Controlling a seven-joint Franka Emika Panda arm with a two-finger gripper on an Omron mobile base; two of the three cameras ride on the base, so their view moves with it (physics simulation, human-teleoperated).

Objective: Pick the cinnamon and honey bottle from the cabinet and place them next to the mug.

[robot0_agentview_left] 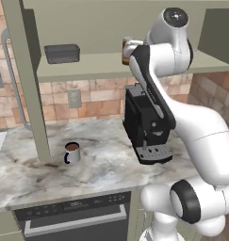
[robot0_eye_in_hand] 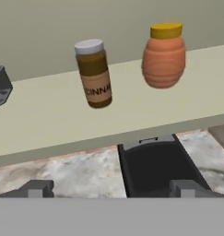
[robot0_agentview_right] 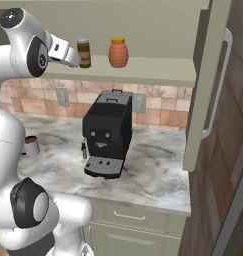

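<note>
the cinnamon (robot0_eye_in_hand: 95,73) stands upright on the cabinet (robot0_agentview_right: 158,70) shelf, with the honey bottle (robot0_eye_in_hand: 163,56) beside it to the right in the hand view, the two apart. the fingers (robot0_eye_in_hand: 39,188) are spread wide and grip nothing, raised in front of the shelf short of the jar. a dark tray (robot0_agentview_left: 62,53) sits farther left on the same shelf. below, a black coffee machine (robot0_agentview_right: 107,134) stands on the marble table (robot0_agentview_left: 36,169), and the mug (robot0_agentview_left: 72,153) sits on it near the cabinet's upright post.

A black coffee machine (robot0_agentview_right: 107,132) stands on the marble counter (robot0_agentview_right: 153,170).
</note>
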